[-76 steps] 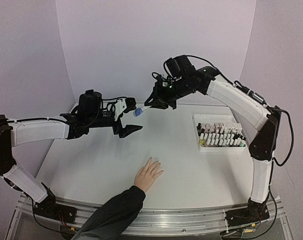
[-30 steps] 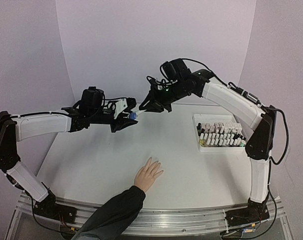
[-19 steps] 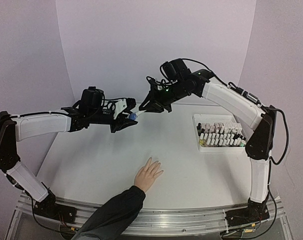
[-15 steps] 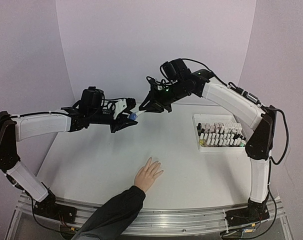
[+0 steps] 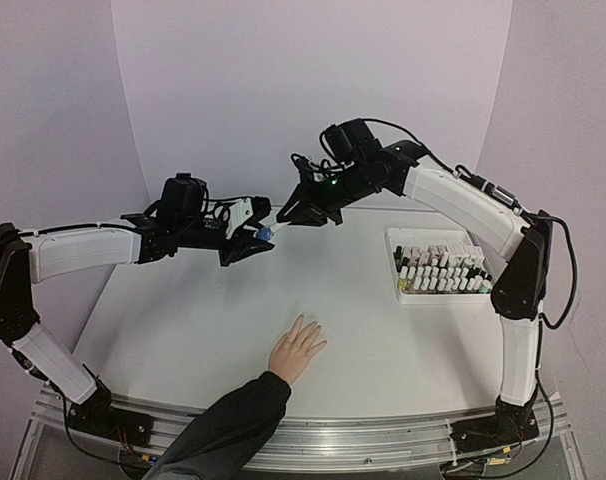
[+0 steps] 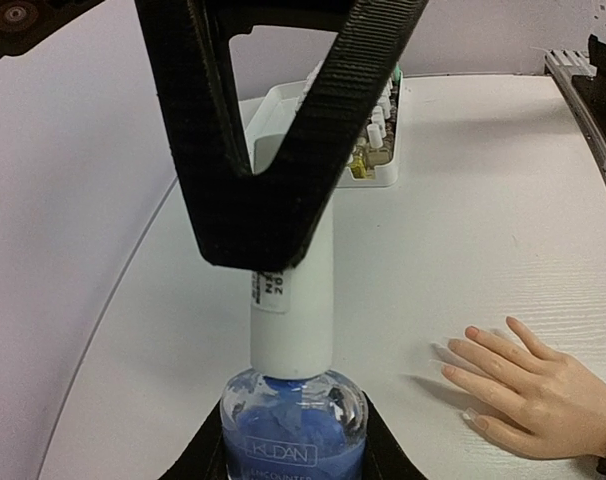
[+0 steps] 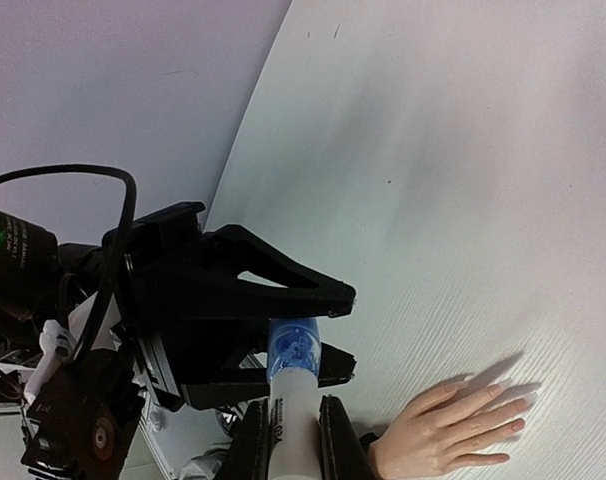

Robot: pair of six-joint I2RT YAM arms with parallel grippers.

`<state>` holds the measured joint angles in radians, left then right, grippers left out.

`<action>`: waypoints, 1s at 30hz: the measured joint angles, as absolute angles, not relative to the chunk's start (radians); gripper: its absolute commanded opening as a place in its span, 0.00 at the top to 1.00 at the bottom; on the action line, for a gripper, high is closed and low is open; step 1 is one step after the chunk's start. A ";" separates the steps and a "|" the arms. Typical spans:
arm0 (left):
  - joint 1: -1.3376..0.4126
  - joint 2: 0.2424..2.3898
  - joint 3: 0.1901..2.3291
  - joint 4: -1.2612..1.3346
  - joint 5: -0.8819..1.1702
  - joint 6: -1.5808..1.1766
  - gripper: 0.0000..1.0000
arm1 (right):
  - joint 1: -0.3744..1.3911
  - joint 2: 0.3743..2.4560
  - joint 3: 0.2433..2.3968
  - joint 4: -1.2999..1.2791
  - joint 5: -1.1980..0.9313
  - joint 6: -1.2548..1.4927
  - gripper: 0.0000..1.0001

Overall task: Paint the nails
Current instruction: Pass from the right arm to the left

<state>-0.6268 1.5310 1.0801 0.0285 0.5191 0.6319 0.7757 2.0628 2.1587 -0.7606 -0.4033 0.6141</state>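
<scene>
From above, the left tool [image 5: 253, 240] was closed on a small blue bottle [image 5: 267, 233], held in the air over the far part of the white worktop [image 5: 193, 320]. The right tool [image 5: 286, 214] met it there, gripping the bottle's white cap [image 5: 277, 224]. A hand [image 5: 297, 350] in a dark sleeve lay flat near the front edge, and a tray [image 5: 440, 268] of bottles sat well apart to the right.

From the left wrist, the tool [image 6: 293, 465] hugged the bottle [image 6: 293, 440], and the right tool's black fingers [image 6: 273, 150] pinched the cap [image 6: 291, 320]. The nails [image 6: 449, 371] lay on the worktop below, fingers spread.

From the right wrist, the tool [image 7: 295, 445] clamped the cap [image 7: 291, 425] above the bottle [image 7: 295, 350], and the nails [image 7: 519, 425] looked bare and pinkish.
</scene>
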 measured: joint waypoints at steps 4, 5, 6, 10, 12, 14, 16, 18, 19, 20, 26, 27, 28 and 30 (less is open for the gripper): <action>-0.617 1.529 1.080 -0.014 0.545 0.627 1.00 | 0.775 2.061 2.116 -0.718 -0.445 0.545 1.00; -0.611 1.528 1.080 -0.031 0.561 0.625 1.00 | 0.774 2.057 2.093 -0.693 -0.461 0.522 1.00; -0.606 1.527 1.080 -0.050 0.578 0.623 1.00 | 0.773 2.052 2.063 -0.664 -0.481 0.494 1.00; -0.595 1.521 1.080 -0.116 0.628 0.620 1.00 | 0.771 2.038 1.988 -0.588 -0.549 0.352 1.00; -0.594 1.516 1.080 -0.134 0.641 0.620 1.00 | 0.771 2.033 1.973 -0.573 -0.572 0.271 1.00; -0.594 1.510 1.080 -0.141 0.653 0.621 1.00 | 0.771 2.022 1.956 -0.560 -0.586 0.180 1.00; -0.594 1.505 1.080 -0.142 0.665 0.622 1.00 | 0.771 2.007 1.938 -0.548 -0.595 0.090 1.00; -0.595 1.500 1.080 -0.141 0.677 0.622 1.00 | 0.773 1.996 1.927 -0.540 -0.602 0.017 1.00; -0.595 1.498 1.080 -0.140 0.681 0.621 1.00 | 0.773 1.991 1.925 -0.538 -0.603 -0.011 0.94; -0.595 1.496 1.080 -0.139 0.682 0.621 1.00 | 0.774 1.989 1.922 -0.537 -0.602 -0.032 0.82; -0.601 1.488 1.080 -0.102 0.676 0.622 1.00 | 0.778 1.986 1.920 -0.527 -0.583 -0.041 0.12; -0.602 1.486 1.080 -0.095 0.674 0.623 1.00 | 0.780 1.986 1.920 -0.527 -0.573 -0.022 0.08; -0.604 1.484 1.080 -0.084 0.667 0.625 1.00 | 0.781 1.986 1.921 -0.524 -0.561 -0.001 0.07; -0.607 1.479 1.080 -0.058 0.648 0.630 1.00 | 0.783 1.986 1.923 -0.521 -0.533 0.056 0.06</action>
